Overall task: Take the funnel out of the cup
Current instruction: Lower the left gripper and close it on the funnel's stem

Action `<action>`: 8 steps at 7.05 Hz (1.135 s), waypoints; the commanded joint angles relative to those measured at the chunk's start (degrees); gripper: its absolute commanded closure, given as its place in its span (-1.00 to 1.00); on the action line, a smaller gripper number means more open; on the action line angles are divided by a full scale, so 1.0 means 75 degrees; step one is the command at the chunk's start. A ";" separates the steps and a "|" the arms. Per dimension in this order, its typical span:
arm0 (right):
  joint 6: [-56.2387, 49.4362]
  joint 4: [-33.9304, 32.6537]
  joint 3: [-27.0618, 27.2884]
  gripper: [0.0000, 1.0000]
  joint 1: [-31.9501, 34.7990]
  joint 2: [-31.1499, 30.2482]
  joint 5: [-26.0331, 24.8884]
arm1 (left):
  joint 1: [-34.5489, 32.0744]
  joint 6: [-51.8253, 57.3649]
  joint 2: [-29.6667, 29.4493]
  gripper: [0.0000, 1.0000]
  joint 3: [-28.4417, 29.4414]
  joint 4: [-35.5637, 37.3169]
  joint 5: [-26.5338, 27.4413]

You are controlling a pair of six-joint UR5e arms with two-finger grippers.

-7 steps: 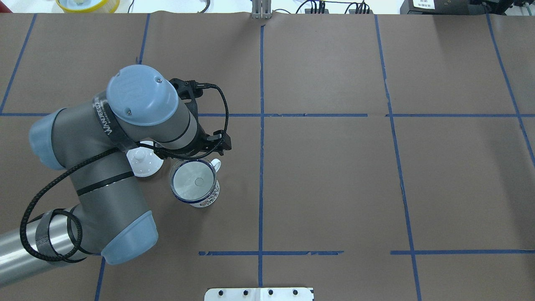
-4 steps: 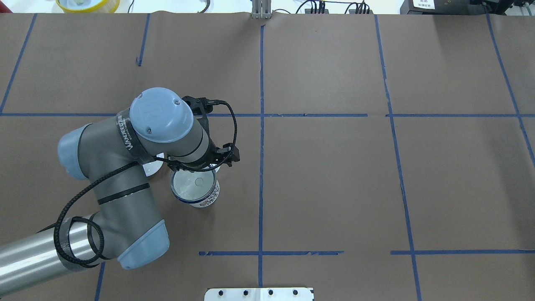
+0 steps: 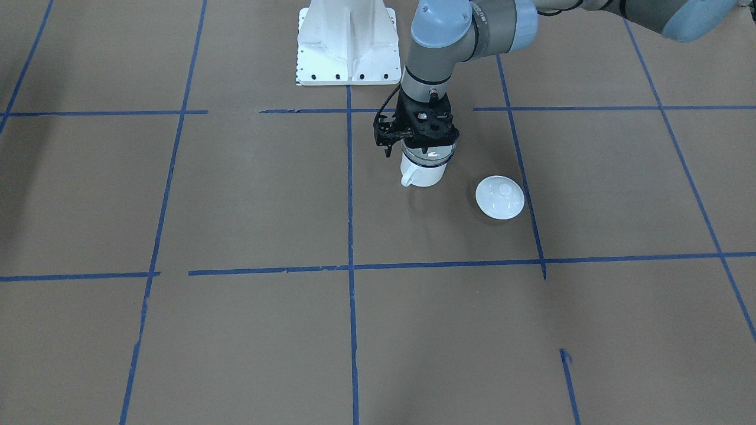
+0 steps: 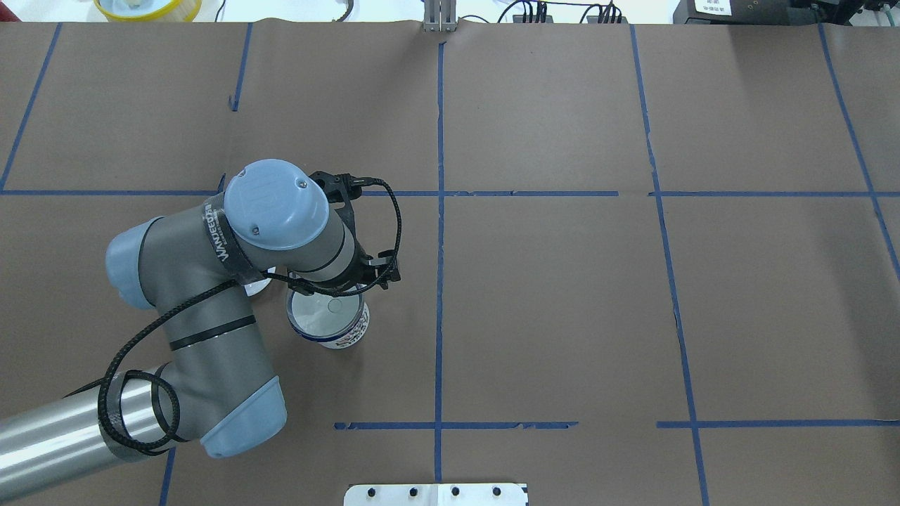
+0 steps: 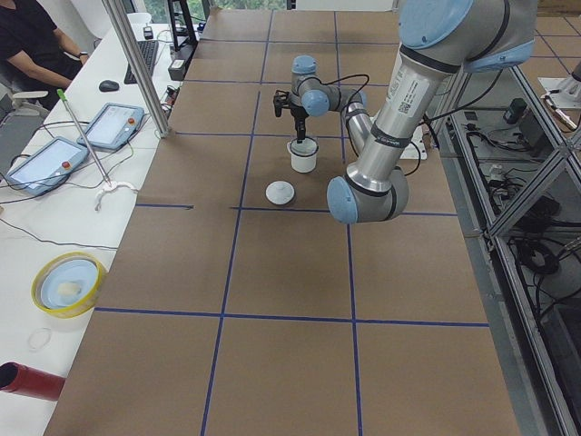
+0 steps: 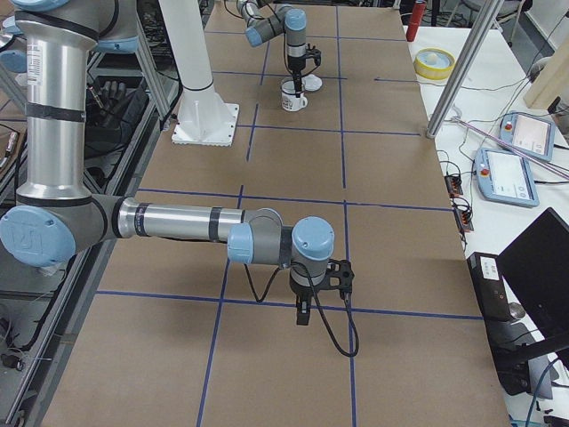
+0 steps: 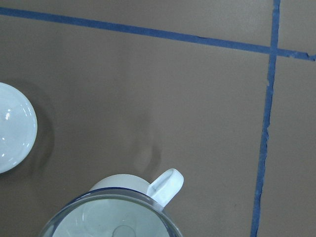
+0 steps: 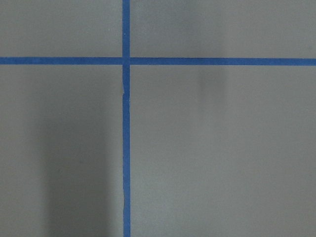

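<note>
The cup, a white enamel mug with a dark blue rim, stands left of the table's middle, and shows in the overhead view. The clear funnel sits in its mouth, rim above the mug's rim, and shows from the front and in the left wrist view. My left gripper hangs straight down just over the funnel's far rim, jaws apart and holding nothing. The overhead view hides it under the wrist. My right gripper hovers over bare table far off; it is open and empty.
A round white lid with a knob lies on the table close beside the mug; the overhead view shows a sliver of it. The white robot base plate is behind the mug. A yellow bowl sits beyond the table's far edge.
My left arm has come down, bringing the gripper close over the mug's far rim. It now covers the mug's handle and most of the lid in the overhead view.
</note>
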 commanded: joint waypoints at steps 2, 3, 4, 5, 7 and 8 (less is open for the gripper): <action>0.0000 0.0000 0.0009 -1.00 0.0000 0.0000 0.0000 | -0.0010 -0.0021 0.0007 1.00 -0.0102 0.0065 -0.0081; 0.0000 0.0000 0.0009 -1.00 0.0000 0.0000 0.0000 | -0.0010 -0.0056 0.0007 1.00 -0.0126 0.0112 -0.0116; 0.0000 0.0000 -0.0003 -1.00 0.0000 0.0000 0.0000 | -0.0010 -0.0230 -0.0005 1.00 -0.0184 0.0135 -0.0267; 0.0000 0.0000 -0.0003 -1.00 0.0000 0.0000 0.0000 | -0.0021 -0.0279 0.0018 1.00 -0.0521 0.0507 -0.0268; 0.0000 0.0000 0.0009 -1.00 0.0000 0.0000 0.0000 | -0.0196 -0.0244 -0.0016 1.00 -0.1539 0.1851 -0.0268; 0.0000 0.0000 0.0009 -1.00 0.0000 0.0000 0.0000 | -0.0441 -0.0221 -0.0109 1.00 -0.2077 0.2601 -0.0280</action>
